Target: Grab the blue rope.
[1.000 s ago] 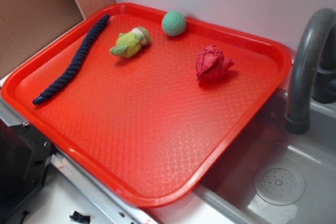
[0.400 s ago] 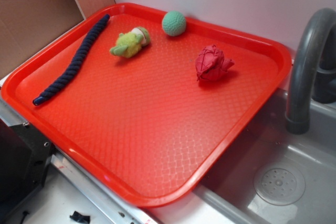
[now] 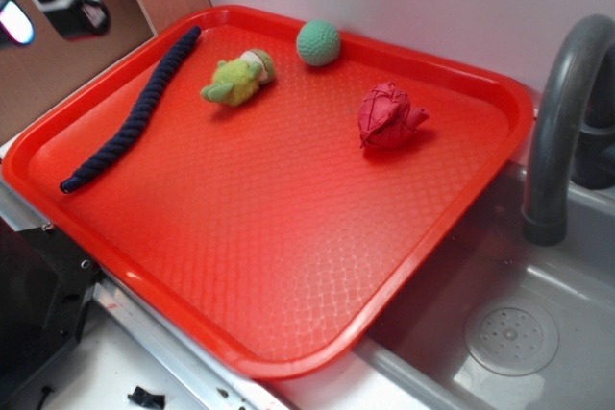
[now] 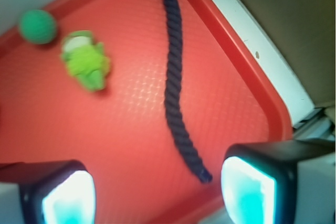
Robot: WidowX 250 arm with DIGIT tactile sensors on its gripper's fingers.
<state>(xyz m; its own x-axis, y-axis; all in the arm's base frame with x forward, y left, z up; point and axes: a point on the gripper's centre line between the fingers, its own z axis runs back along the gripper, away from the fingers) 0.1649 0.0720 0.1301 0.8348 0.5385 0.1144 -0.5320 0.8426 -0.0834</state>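
blue rope [image 3: 131, 112] lies beside green plush toy [image 3: 237, 80], tray [image 3: 288, 266] rim.

Bright, even light; wrist view slightly blurred.

The black WidowX gripper [image 3: 43, 7] appears at the upper left corner of the exterior view, only partly in frame and raised above the work surface. In the wrist view, its two black fingers with pale teal pads [image 4: 247, 190] sit at the lower corners, spread wide apart. Nothing sits between the pads.
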